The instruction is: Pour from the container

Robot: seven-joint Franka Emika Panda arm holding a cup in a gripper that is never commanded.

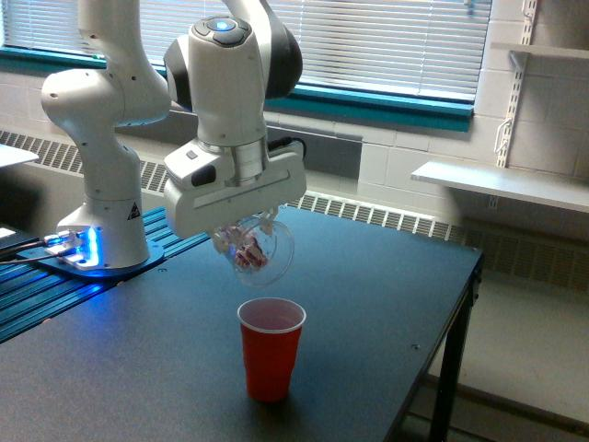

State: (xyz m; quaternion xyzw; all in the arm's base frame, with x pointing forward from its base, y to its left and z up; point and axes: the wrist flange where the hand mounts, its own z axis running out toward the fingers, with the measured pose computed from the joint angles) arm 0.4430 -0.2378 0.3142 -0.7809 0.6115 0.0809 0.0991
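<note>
Robot arm (120, 101), white and chunky, is bolted to a blue-lit base plate (83, 253) at the far corner of the desk on the exterior view's left, and it reaches out over the dark matte desk top (368, 285). Its gripper (241, 241) points roughly sideways and is pinching the clear see-through mug-like cup (258, 250), which hangs in the air tilted hard over, mouth facing down and toward the exterior view's right. You can see small reddish and whitish pieces (247, 254) bunched up inside through the wall, sitting close to the fingers. Honestly the fingertips themselves are mostly buried behind the white gripper body and the glassy wall, so I can only say they're closed on the mug, not exactly where they bite. Right below, not touching, stands a red plastic cup (271, 350), upright and open, near the front edge of the desk, roughly mid-width. The tilted mug's rim is above and a bit toward the far side of the red cup's mouth. Behind it all are window blinds (386, 37) and a white wall shelf (502, 184) on the exterior view's right.
</note>
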